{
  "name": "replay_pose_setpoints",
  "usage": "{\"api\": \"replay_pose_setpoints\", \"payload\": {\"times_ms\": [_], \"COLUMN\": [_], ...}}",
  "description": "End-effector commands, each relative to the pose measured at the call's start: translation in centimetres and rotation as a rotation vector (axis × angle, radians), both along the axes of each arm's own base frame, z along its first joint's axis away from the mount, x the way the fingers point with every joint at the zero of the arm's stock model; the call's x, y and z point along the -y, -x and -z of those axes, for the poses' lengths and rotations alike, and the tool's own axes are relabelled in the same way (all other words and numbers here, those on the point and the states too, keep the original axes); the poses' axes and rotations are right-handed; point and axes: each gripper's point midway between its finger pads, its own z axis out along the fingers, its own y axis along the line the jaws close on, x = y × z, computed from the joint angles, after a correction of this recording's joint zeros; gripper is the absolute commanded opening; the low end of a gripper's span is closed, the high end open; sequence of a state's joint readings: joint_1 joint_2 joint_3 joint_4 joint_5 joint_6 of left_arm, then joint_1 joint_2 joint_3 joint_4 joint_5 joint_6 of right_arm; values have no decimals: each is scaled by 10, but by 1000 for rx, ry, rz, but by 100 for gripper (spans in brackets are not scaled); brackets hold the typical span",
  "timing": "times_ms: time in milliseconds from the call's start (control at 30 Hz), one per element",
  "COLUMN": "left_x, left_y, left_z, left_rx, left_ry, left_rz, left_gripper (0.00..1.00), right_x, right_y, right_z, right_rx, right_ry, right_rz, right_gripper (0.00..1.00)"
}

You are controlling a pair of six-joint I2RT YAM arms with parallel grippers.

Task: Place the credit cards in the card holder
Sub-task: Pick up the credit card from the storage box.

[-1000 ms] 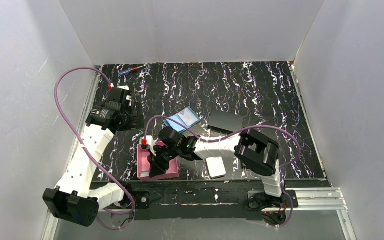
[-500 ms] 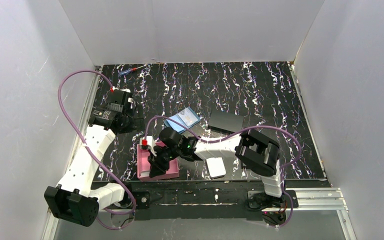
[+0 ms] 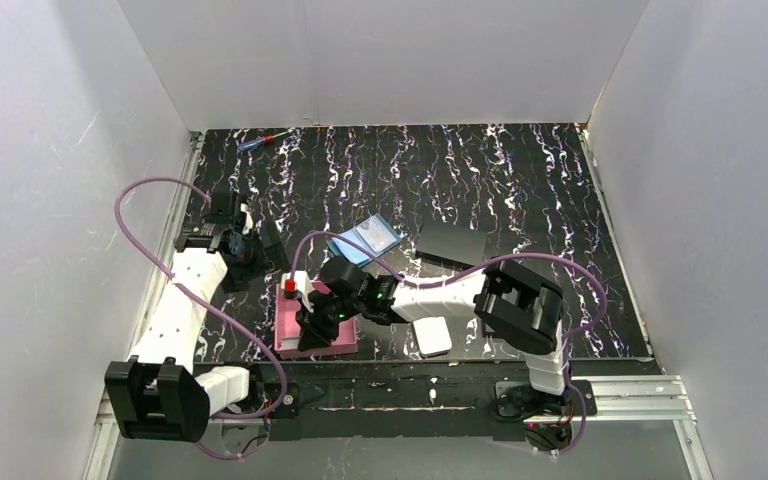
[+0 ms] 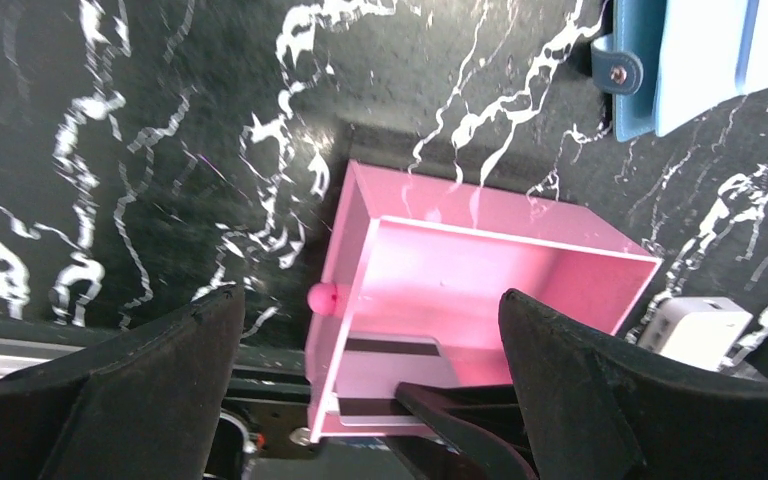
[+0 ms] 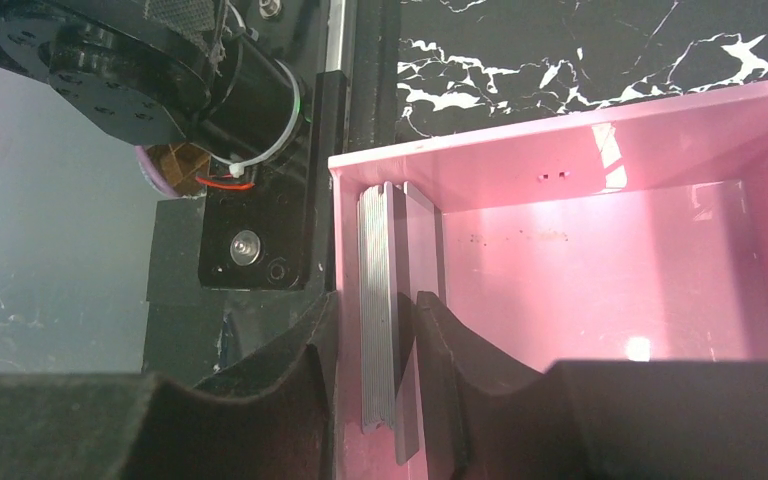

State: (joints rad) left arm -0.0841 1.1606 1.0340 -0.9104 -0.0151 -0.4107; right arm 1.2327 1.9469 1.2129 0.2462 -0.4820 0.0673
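Several pale credit cards [image 5: 377,300] stand on edge against the near wall of a pink tray [image 5: 600,130], with one card [image 5: 407,400] leaning beside the stack. My right gripper [image 5: 375,335] straddles that wall, one finger outside it and one inside, pressed on the cards. It shows in the top view [image 3: 318,322] and its finger reaches into the left wrist view [image 4: 460,415] over the cards [image 4: 410,375]. The teal card holder [image 3: 365,240] lies open behind the tray [image 3: 290,325], and shows in the left wrist view [image 4: 680,60]. My left gripper [image 3: 258,245] hangs wide open and empty left of the tray [image 4: 368,300].
A white rounded block [image 3: 432,335] lies right of the tray, also seen in the left wrist view [image 4: 695,328]. A flat black rectangle [image 3: 450,243] lies right of the card holder. A small blue and red item [image 3: 260,142] sits at the far left corner. White walls enclose the table.
My left arm has moved lower and turned its open gripper toward the pink tray. My right gripper has stayed at the tray's near wall.
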Motion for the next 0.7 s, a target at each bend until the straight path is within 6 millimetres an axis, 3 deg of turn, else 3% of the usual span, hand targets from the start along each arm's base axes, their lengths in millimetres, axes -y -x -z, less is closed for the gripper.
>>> {"api": "replay_pose_setpoints", "payload": {"times_ms": [0,233,367,567,667], "left_x": [22,34,31,-1,-4], "left_y": [19,53,76,104,112], "left_z": [10,4,-3,-5,-6], "left_rx": [-92,-197,-244,-287,-303], "left_ry": [204,316,302,116,103], "left_rz": [-96,-290,-391,-560,-638], "left_gripper": [98,91,87,75,68], "right_x": [5,6,7,11,12], "right_y": [-12,-10,-11,-13,-18], "right_z": [1,7,7,11,13], "right_rx": [50,63,87,106,125], "right_ry": [9,21,19,13,17], "right_rz": [54,45,44,62,86], "right_gripper": [29,29,29,29,28]}}
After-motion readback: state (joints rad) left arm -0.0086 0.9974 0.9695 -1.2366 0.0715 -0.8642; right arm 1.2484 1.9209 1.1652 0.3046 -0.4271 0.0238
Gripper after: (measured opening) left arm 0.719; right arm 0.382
